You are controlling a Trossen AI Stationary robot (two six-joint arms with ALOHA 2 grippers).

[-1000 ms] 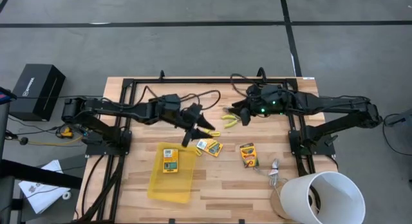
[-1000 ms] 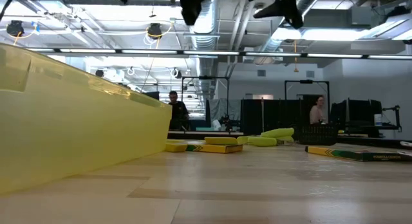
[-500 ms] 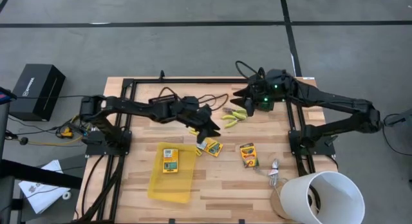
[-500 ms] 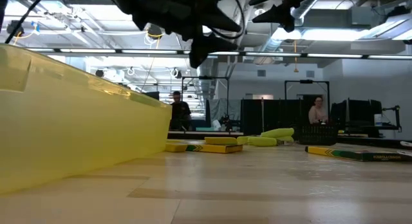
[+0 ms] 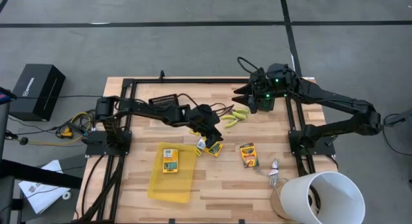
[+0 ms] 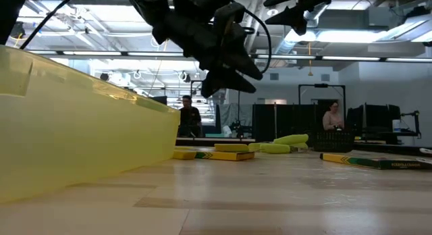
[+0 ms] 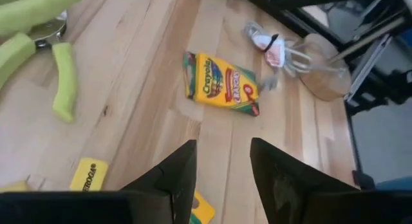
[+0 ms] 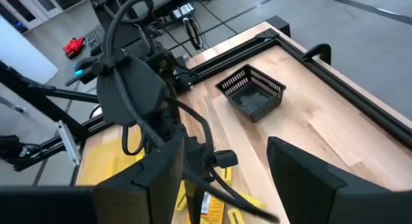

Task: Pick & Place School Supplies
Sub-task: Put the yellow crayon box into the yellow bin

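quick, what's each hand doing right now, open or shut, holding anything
Left hand: open, holding nothing, above the small box mid-table.
Right hand: open, holding nothing, raised at the back near the pliers.

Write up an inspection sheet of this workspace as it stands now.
Surface: wooden table, slatted top, black frame rails.
Job's things: one yellow box in the yellow tray; one small box and loose yellow pieces beside the tray; a crayon box farther right; green-handled pliers near the back.
Clutter: black mesh basket; bundled cable; white bucket at the right front corner.
Grippers: left gripper open, empty, above the small box; right gripper open, empty, raised near the pliers.
Cables: black cable loops on both arms.
Surroundings: black case on the floor; two people behind the table in the low view.
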